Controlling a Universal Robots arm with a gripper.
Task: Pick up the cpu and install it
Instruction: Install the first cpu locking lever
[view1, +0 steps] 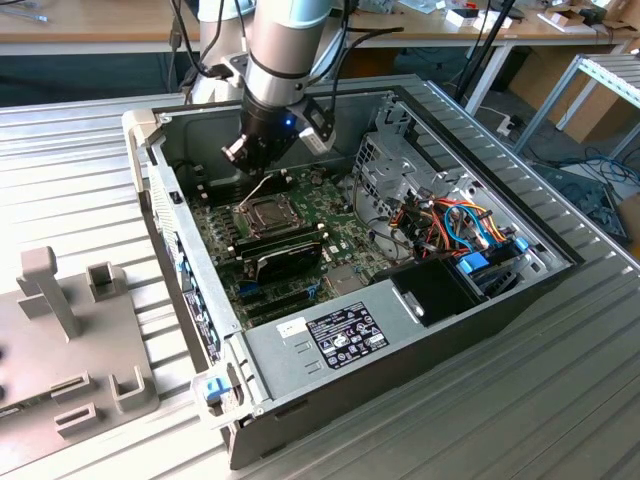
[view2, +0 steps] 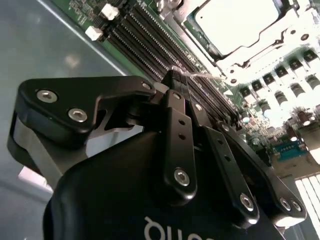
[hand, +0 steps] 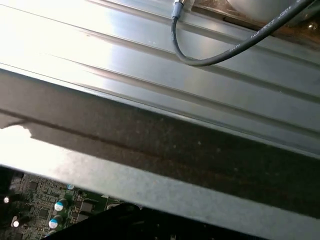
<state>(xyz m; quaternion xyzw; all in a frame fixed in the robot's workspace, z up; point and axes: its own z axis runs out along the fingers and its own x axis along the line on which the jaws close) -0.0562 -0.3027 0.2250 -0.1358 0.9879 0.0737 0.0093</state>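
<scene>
On the exterior view's left, a grey fixture (view1: 60, 340) with upright posts sits on the ribbed metal worktop (view1: 60, 160), just beside the open computer case (view1: 175, 235). A blue latch (view1: 212, 390) sits at the case's near corner.

Inside the case lies the green motherboard (view1: 340, 215). The arm comes down over its far part, and the hand (view1: 262, 152) hangs low inside the case, just above the dark socket. The cpu (view1: 263, 212) lies flat in that socket, its silvery top up. In the second wrist view the cpu (view2: 235, 22) is ringed by the socket's metal frame.

A thin metal lever (view1: 258, 188) rises at a tilt from the socket toward the hand. In the second wrist view the hand (view2: 175, 75) has its fingers (view2: 177, 130) closed tip to tip and holds no cpu. The lever (view2: 200, 75) runs off from those tips, and whether they pinch it cannot be told. Rows of dark memory slots (view2: 150, 35) lie between the hand and the socket.

Just in front of the socket lies a larger black module (view1: 288, 262). Nearer still is the grey power supply (view1: 330, 335).

Toward the exterior view's right stand a metal drive cage (view1: 400, 155) and a tangle of orange and blue cables (view1: 455, 222).

In the first wrist view a grey cable (hand: 210, 59) loops over the ribbed worktop beyond the case wall.
</scene>
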